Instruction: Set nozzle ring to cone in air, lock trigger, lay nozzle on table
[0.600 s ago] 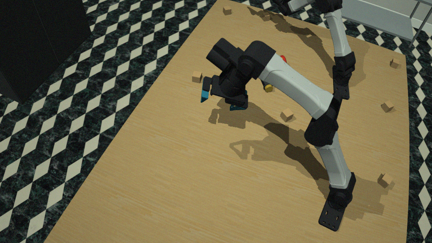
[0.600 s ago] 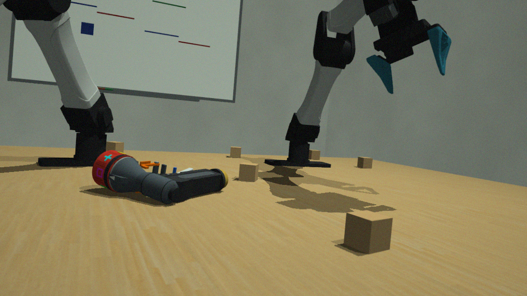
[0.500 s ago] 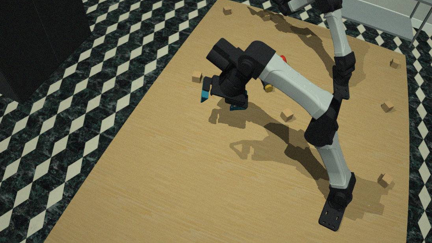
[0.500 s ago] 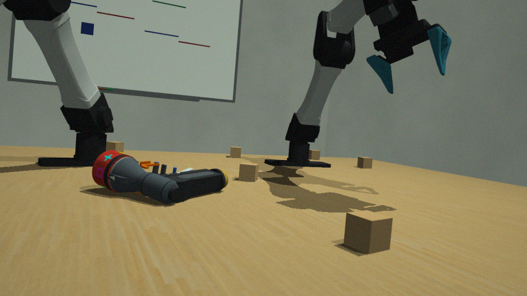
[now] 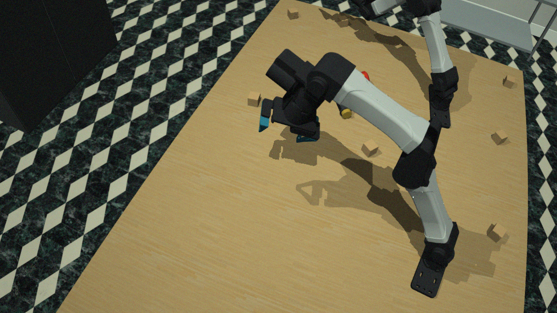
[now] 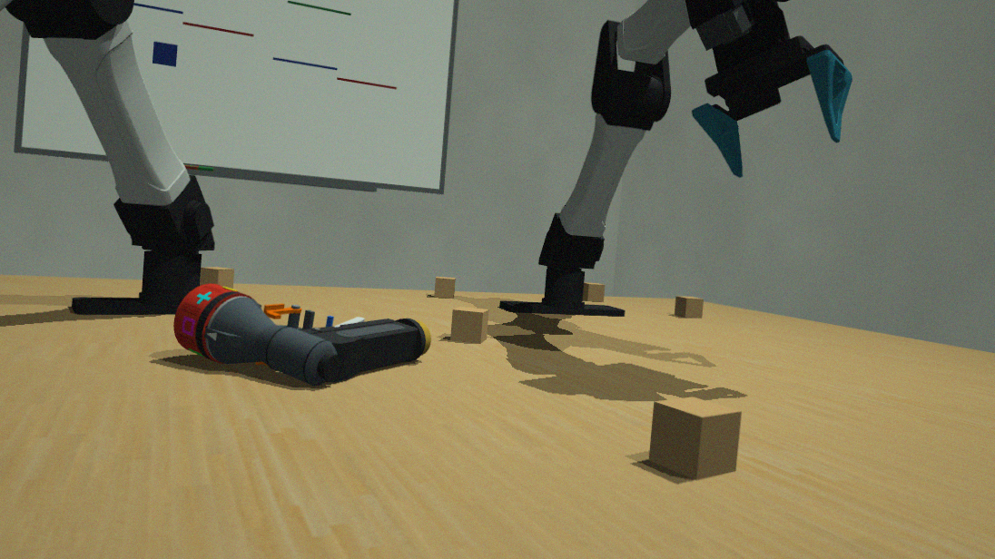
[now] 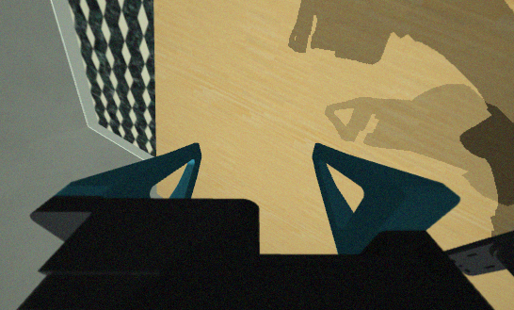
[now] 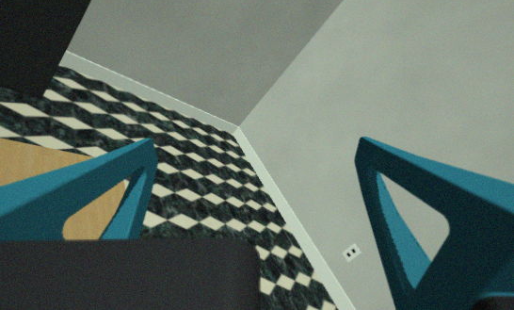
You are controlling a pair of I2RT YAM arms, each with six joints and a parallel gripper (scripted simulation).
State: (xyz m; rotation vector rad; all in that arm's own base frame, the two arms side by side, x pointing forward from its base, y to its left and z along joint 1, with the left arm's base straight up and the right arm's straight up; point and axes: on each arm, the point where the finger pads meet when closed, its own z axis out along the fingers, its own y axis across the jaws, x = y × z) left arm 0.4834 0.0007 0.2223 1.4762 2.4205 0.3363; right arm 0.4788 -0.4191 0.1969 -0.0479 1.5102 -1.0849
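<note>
On table (image 5: 205, 211) (image 6: 367, 465) (image 7: 226, 82) (image 8: 28, 162), nozzle (image 5: 346, 113) (image 6: 302, 353), apart from open jaws

In the top view, a pale arm link is hiding most of the hose nozzle (image 6: 293, 343).

Checkered floor (image 5: 162, 126) (image 7: 115, 49) (image 8: 207, 176), grey walls (image 6: 514, 120) (image 7: 38, 176) (image 8: 400, 58), framed whiteboard (image 6: 367, 127).
</note>
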